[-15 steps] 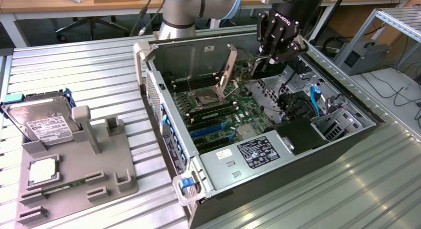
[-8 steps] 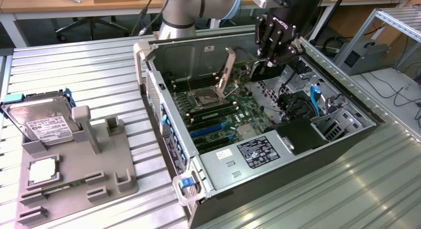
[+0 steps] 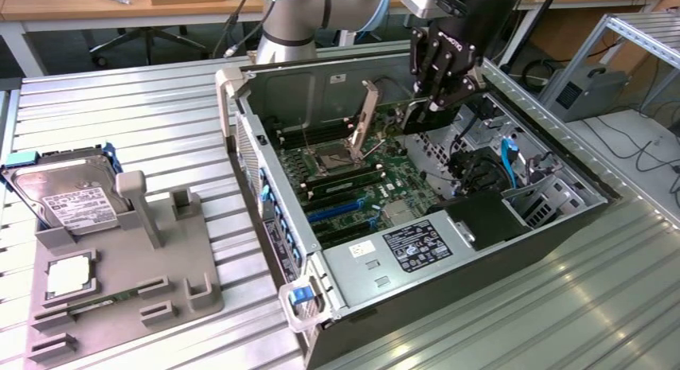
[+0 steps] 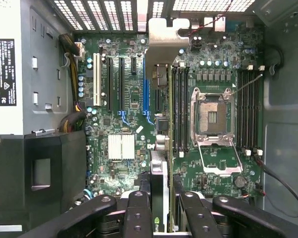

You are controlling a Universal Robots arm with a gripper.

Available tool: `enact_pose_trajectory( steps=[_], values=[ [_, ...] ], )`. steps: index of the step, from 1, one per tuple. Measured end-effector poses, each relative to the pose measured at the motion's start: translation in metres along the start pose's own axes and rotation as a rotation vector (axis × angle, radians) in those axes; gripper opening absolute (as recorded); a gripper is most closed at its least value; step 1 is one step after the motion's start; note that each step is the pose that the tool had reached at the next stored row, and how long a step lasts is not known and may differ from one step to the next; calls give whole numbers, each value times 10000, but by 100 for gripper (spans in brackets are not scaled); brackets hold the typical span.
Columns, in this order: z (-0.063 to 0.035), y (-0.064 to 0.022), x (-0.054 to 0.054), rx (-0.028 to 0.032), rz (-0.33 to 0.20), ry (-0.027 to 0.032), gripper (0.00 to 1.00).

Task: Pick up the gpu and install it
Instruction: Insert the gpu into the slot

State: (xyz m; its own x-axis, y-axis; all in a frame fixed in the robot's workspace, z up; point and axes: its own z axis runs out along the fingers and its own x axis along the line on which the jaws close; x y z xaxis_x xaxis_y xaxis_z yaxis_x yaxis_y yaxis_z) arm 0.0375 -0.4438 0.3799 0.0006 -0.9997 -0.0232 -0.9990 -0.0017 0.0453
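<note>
My gripper (image 3: 434, 99) hangs over the far side of the open computer case (image 3: 244, 123), shut on the gpu (image 3: 423, 119). The gpu is a dark card hanging below the fingers, above the motherboard (image 3: 351, 191). In the wrist view the gpu (image 4: 159, 173) shows edge-on between the two black fingers (image 4: 138, 213). Its pale metal bracket (image 4: 165, 44) points towards the case's vented wall. The card floats over the board between the blue expansion slot (image 4: 146, 94) and the memory slots (image 4: 179, 109), and I cannot tell whether it touches any slot.
The processor socket (image 4: 211, 116) stands open, with its retaining frame (image 3: 367, 115) raised. A labelled power supply (image 3: 416, 244) fills the case's near end. On the exterior view's left, a grey fixture (image 3: 170, 266) holds a hard drive (image 3: 66, 199) and a memory stick (image 3: 101, 304).
</note>
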Motion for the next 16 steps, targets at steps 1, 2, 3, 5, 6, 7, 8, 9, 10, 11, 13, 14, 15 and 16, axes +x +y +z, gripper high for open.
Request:
enact_pose_trajectory(
  steps=[1, 2, 3, 5, 6, 7, 8, 9, 10, 11, 13, 14, 15, 16],
  values=[
    [0, 1, 0, 0, 1, 0, 27],
    [1, 4, 0, 0, 2, -2, 27],
    [2, 12, -1, 1, 1, -2, 27],
    [3, 36, -2, 0, 0, -2, 27],
    [3, 44, -2, 0, 1, -1, 27],
    [3, 53, -2, 0, 1, 0, 27],
    [4, 60, -3, 0, 0, 0, 27],
    [4, 65, -3, 0, 1, 0, 27],
    [5, 66, -3, 0, -1, 0, 27],
    [12, 67, -5, 0, 0, -2, 27],
    [32, 67, -4, 0, 0, -1, 27],
    [47, 68, -4, 0, 0, -1, 27],
    [58, 68, -4, 0, 1, 0, 27],
    [73, 68, -4, 0, 0, 1, 27]
  ],
)
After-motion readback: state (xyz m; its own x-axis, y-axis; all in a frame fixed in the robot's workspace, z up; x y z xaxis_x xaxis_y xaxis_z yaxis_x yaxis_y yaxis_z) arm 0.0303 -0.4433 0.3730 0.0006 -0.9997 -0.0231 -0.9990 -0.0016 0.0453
